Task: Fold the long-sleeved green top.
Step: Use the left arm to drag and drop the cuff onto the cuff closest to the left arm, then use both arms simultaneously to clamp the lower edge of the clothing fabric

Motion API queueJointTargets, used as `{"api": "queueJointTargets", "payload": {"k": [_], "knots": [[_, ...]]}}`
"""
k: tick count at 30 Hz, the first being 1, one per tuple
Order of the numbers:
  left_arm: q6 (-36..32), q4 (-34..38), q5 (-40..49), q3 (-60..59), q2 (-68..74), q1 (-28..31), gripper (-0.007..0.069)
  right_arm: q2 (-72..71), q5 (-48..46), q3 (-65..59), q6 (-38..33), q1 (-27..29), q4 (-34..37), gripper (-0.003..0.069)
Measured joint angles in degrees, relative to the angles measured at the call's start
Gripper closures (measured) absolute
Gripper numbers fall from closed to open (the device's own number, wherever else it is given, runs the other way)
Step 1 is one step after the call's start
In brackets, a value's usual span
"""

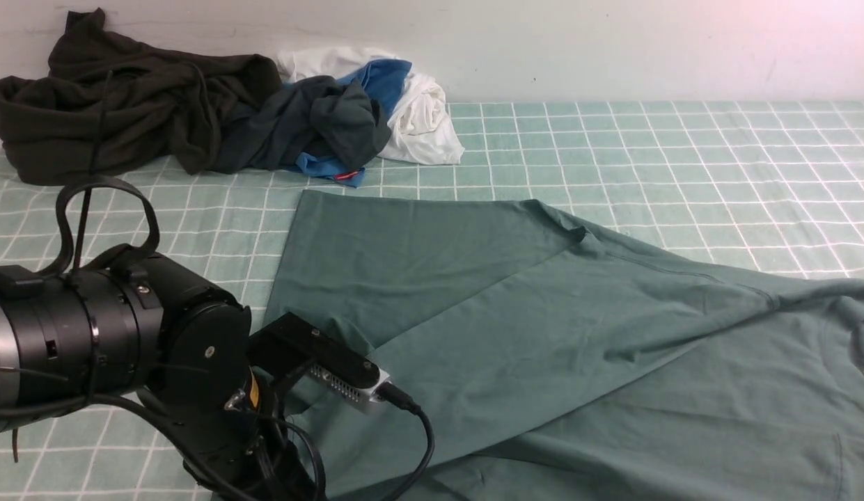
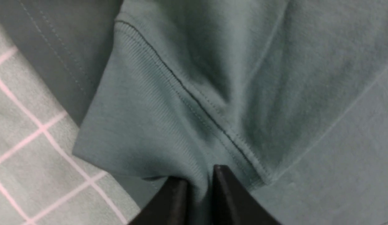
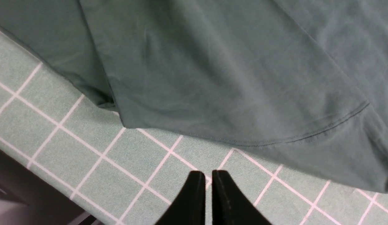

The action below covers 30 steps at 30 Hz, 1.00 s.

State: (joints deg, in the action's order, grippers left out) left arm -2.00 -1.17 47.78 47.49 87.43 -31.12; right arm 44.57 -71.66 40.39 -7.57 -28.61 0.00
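The green long-sleeved top (image 1: 543, 334) lies spread on the bench (image 1: 682, 153), which has a checked cloth over it. The top fills the near and right part of the front view. One layer is already turned over the body, and its edge runs as a long diagonal line.

In the left wrist view, the ribbed cuff (image 2: 134, 125) of a sleeve rests on another layer of the top, close to the bare checked cloth. The left pincer (image 2: 198, 173) has its jaws nearly together, with a ridge of this cuff pinched between them. In the front view the left arm (image 1: 111, 327) hides it.

The right pincer (image 3: 208, 172) hangs over the bare cloth just beside the hem of the top. Its jaws stand almost together, with only a thin slit between them, and it holds nothing.

I judge that the step in hand is the placing of the sleeve onto the body. Most of the folding is not yet done.

The next move calls for the left jaws to open fully and rise straight up, so that the cuff is not dragged away. After that, both pincers need new grips on the edge of the top for the larger fold.

A pile of other clothes (image 1: 195, 118) lies at the far left, well apart from the top.
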Motion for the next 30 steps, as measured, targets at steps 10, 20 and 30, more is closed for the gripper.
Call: {"api": "queueJointTargets", "payload": {"k": [10, 20, 30], "knots": [[-10.6, 0.4, 17.2, -0.3, -4.3, -2.9, 0.0087, 5.6, 0.2, 0.0, -8.1, -7.3, 4.5, 0.0351], [-28.7, 5.9, 6.1, -8.8, -4.0, -3.3, 0.0079, 5.8, 3.9, 0.0, -8.2, -8.5, 4.4, 0.0322], [-35.9, 6.4, -0.4, -12.7, -2.7, -3.3, 0.0161, 5.8, 4.5, 0.0, -8.0, -8.5, 4.4, 0.0322]]}}
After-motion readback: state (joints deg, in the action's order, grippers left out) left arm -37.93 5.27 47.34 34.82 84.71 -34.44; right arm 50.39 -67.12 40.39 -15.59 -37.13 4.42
